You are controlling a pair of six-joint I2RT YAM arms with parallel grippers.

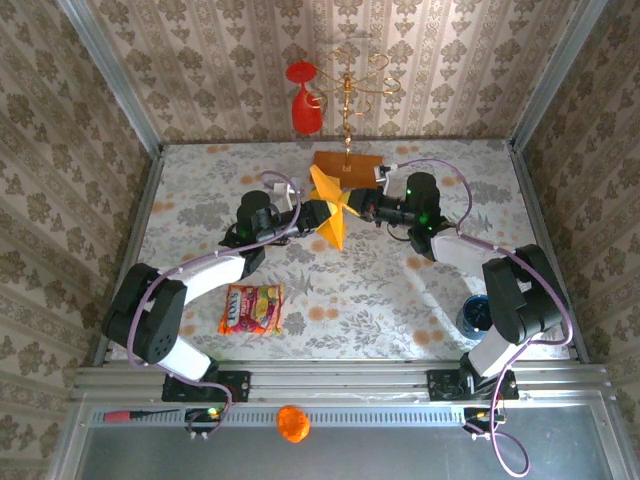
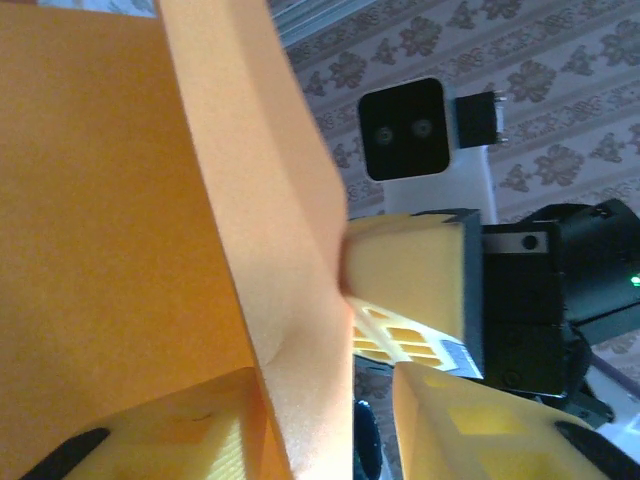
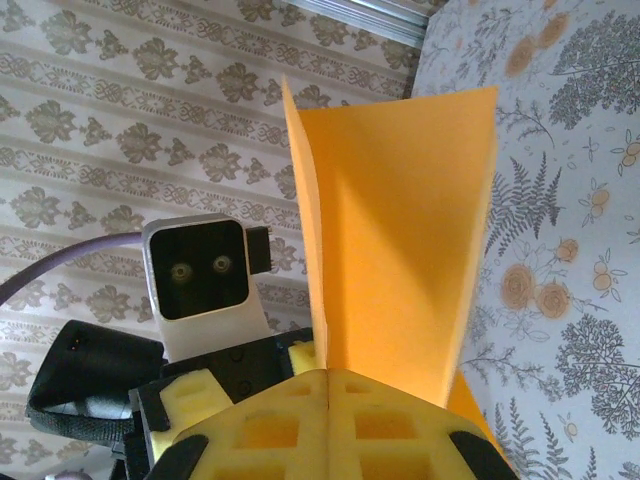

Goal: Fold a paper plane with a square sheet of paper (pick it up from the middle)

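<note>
A snack packet (image 1: 252, 308) lies on the counter (image 1: 400, 290), near left. The left gripper (image 1: 308, 213) straddles the folded square sheet of paper (image 1: 331, 222), held above the counter's far middle; I cannot tell whether it clamps. On the right, the right gripper (image 3: 328, 400) pinches the sheet between pressed-together fingers.

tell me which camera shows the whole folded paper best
Top external: the whole paper shows, creased, between the left gripper and right gripper. Right wrist shows the paper as two upright flaps meeting at a crease; left wrist is too close, the paper just orange surface.
</note>
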